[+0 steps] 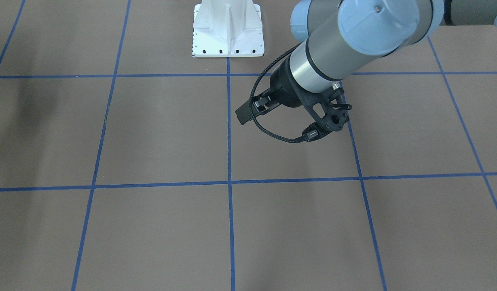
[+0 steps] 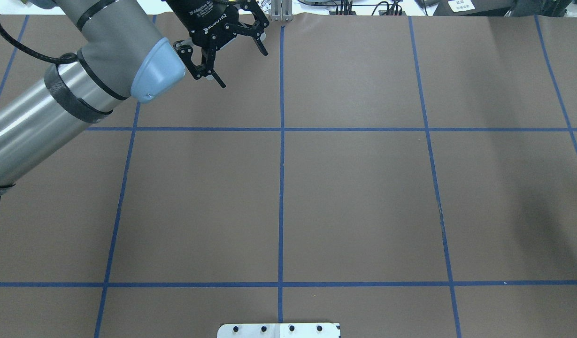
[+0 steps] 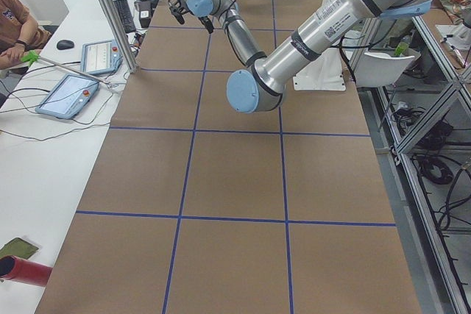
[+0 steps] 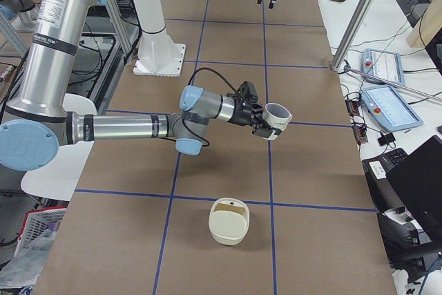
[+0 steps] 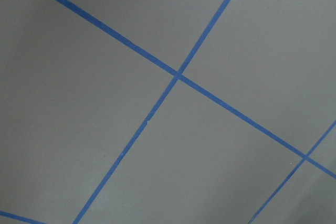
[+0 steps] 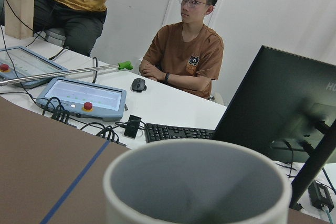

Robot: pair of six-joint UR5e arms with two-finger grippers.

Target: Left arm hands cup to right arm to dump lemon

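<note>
cup (image 4: 280,114) at right end effector (image 4: 271,122), grip unclear; left end effector (image 2: 243,68) wide open; cream container (image 4: 228,230) nearby

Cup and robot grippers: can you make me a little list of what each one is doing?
cup: white, up in the air at the right gripper
cup inside: grey; no lemon in the part that shows
left gripper: open, holding nothing
cream tub: on the table, apart from the cup
lemon: not in view
</note>
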